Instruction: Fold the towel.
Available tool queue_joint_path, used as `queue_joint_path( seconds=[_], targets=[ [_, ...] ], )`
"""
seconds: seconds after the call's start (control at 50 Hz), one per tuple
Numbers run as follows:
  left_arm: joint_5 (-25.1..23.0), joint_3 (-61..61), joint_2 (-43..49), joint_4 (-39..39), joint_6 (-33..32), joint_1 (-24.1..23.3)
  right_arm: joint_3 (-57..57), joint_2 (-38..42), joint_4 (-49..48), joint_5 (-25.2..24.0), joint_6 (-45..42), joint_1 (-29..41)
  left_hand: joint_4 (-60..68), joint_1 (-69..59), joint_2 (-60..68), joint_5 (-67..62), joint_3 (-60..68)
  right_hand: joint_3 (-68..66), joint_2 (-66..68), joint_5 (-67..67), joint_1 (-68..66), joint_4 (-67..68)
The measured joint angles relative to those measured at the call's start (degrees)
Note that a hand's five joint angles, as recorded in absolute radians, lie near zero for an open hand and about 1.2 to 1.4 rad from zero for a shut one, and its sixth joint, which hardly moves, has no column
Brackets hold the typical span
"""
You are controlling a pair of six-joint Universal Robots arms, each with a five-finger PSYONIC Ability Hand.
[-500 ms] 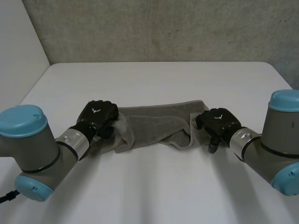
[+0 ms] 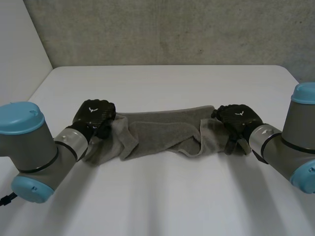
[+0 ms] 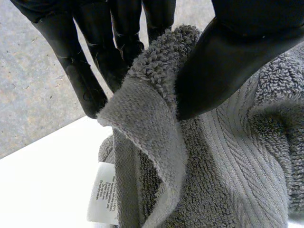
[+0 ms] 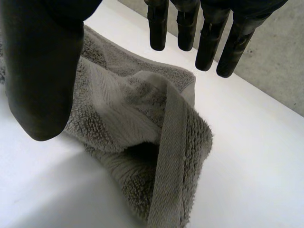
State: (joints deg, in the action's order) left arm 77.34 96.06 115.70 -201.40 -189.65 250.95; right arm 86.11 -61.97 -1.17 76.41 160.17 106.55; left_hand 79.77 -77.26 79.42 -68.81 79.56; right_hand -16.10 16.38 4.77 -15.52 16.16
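A grey towel lies bunched in a long strip across the middle of the white table. My left hand is at its left end. In the left wrist view the thumb and fingers pinch a raised fold of the towel's edge. My right hand hovers at the towel's right end. In the right wrist view its fingers are straight and its thumb stands apart, with the crumpled towel end below and nothing held.
A white care label hangs from the towel near my left hand. A concrete wall runs behind the table's far edge. Bare tabletop stretches in front of and behind the towel.
Both hands have shifted outward and a little toward the far edge. The left hand drew the towel's left end with it, and the strip now lies slightly more stretched.
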Motion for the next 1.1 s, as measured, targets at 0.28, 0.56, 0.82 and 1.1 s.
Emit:
queue_joint_path(
  seconds=[0.28,0.56,0.82,1.1],
  targets=[
    [0.00,0.63,-0.17,0.23,0.02,-2.66,-14.93,6.59,3.26,-5.84,-0.12,2.02,0.01,0.00,0.00,-0.01,0.00,0.00,0.00,-0.05,0.05,0.00],
    [0.00,0.68,-0.22,0.22,-0.01,-2.68,-41.41,26.19,19.00,-3.00,-4.62,5.12,0.01,0.00,0.00,-0.01,0.00,-7.13,5.94,9.60,-7.55,7.64],
    [-0.09,0.68,-0.15,0.23,-0.02,-2.71,-44.39,30.06,20.26,1.46,-9.50,5.37,0.01,0.00,0.00,-0.01,0.00,-9.02,8.19,11.32,-9.31,9.37],
    [-0.08,0.62,-0.19,0.21,0.02,-2.56,-42.61,29.11,20.43,1.52,-9.52,5.09,0.01,0.00,0.00,-0.01,0.00,-40.40,39.84,37.83,-41.30,40.33]
  ],
)
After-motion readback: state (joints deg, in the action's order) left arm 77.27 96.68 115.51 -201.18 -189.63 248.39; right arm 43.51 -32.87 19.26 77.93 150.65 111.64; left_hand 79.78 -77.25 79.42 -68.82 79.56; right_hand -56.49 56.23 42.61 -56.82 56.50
